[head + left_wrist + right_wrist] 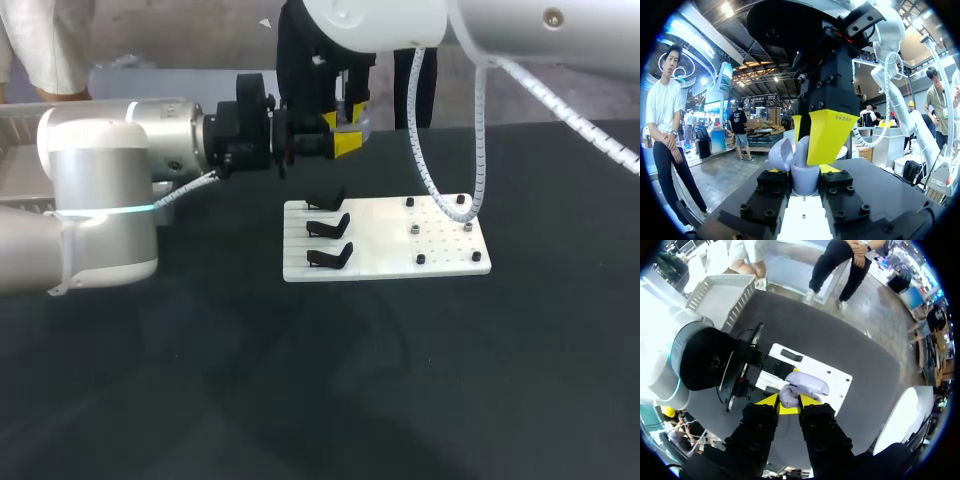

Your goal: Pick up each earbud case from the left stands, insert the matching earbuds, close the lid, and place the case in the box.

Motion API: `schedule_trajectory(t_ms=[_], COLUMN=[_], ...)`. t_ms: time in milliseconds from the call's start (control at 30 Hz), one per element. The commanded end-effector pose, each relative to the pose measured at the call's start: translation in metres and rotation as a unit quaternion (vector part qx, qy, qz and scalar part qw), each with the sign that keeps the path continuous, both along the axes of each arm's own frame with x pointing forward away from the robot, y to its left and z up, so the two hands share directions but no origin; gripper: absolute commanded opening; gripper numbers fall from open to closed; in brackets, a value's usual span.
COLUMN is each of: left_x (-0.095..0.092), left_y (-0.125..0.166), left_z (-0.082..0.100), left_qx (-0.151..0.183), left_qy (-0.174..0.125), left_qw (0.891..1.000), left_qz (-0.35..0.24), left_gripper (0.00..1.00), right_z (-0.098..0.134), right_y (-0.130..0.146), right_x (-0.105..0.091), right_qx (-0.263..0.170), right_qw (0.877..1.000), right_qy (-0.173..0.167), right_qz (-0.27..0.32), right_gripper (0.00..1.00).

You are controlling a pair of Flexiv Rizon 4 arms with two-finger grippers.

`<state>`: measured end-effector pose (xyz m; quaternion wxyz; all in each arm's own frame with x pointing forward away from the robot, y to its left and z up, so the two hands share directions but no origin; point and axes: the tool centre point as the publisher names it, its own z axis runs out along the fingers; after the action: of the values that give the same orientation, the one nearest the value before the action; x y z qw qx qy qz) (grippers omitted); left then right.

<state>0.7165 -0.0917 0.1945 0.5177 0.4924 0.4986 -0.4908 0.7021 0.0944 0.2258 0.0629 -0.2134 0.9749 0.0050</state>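
Left gripper [800, 171] is closest to its wrist camera and is clamped on the lower body of the lilac case [805, 184], one finger on each side. The case's lid [781, 154] stands open, tipped back.

Position: the case is held in the air over the far middle of the table [300, 400], just past the far edge of the white board [380, 262]. It is not resting on anything.

Right gripper [789, 401] comes straight down onto the open case from above. Something lilac sits at its yellow tips, but I cannot tell whether it is clamped on anything, or whether that is an earbud or part of the case.

The three black stands [330, 228] on the board's left side are empty. The small dark items [440, 235] on its right side are too small to identify. The grey box [715, 292] is at the table's far left corner.

Judgement: I am at the insert-or-close step, with the lid not yet shut.

Next move calls for:
- a steady hold from my left arm
- a short, well-aligned downward press from my right arm
- the lid pushed over until it closes
- a carry to the box

Risk: an off-centre push could twist the case in the left grip.
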Motion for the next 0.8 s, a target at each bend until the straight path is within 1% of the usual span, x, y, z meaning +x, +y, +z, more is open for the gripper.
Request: schedule_trajectory(t_ms=[33, 133, 267, 367, 567, 800], left_x=[-0.0018, -0.0018, -0.0018, -0.0018, -0.0018, -0.0018], left_y=[-0.0015, -0.0015, -0.0015, -0.0015, -0.0015, -0.0015], left_z=[0.0004, 0.0004, 0.0004, 0.0004, 0.0004, 0.0004], left_qx=[-0.001, -0.001, -0.001, -0.001, -0.001, -0.001], left_qy=[-0.002, -0.002, -0.002, -0.002, -0.002, -0.002], left_qw=[1.0, 1.0, 1.0, 1.0, 1.0, 1.0], left_qz=[0.003, 0.003, 0.003, 0.003, 0.003, 0.003], left_gripper=[0.0, 0.0, 0.0, 0.0, 0.0, 0.0], right_z=[-0.001, -0.0011, -0.0012, -0.0012, 0.0007, 0.0053], right_y=[0.0009, 0.001, 0.0012, 0.0013, -0.0008, -0.0033], right_x=[-0.0001, -0.0001, -0.0001, -0.0001, -0.0002, -0.0001], right_qx=[0.001, 0.001, 0.002, 0.0, 0.0, 0.016], right_qw=[1.0, 1.0, 1.0, 1.0, 1.0, 1.0], right_qy=[-0.001, -0.001, -0.002, -0.001, -0.004, 0.001], right_qz=[-0.001, -0.002, -0.002, -0.004, -0.008, -0.024], right_gripper=[0.31, 0.33, 0.33, 0.35, 0.37, 0.38])
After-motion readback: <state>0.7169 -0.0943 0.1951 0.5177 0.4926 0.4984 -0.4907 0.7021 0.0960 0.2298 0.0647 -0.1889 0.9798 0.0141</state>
